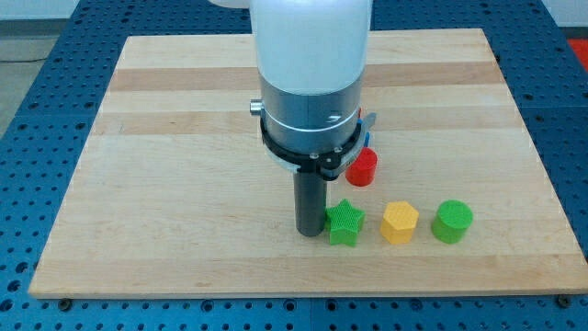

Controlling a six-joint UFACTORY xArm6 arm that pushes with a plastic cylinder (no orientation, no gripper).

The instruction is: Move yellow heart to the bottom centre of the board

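The yellow block (400,222) lies near the view's bottom, right of centre; from here it looks angular and I cannot make out a clear heart shape. My tip (309,233) rests on the board at the bottom centre, touching or almost touching the left side of a green star (344,223). The star lies between my tip and the yellow block. The yellow block stands a small gap to the right of the star, apart from it.
A green cylinder (453,222) stands right of the yellow block. A red block (362,168) lies just above the star, partly behind the arm. A sliver of a blue block (370,119) shows behind the arm's body. The wooden board (165,184) ends close below the row.
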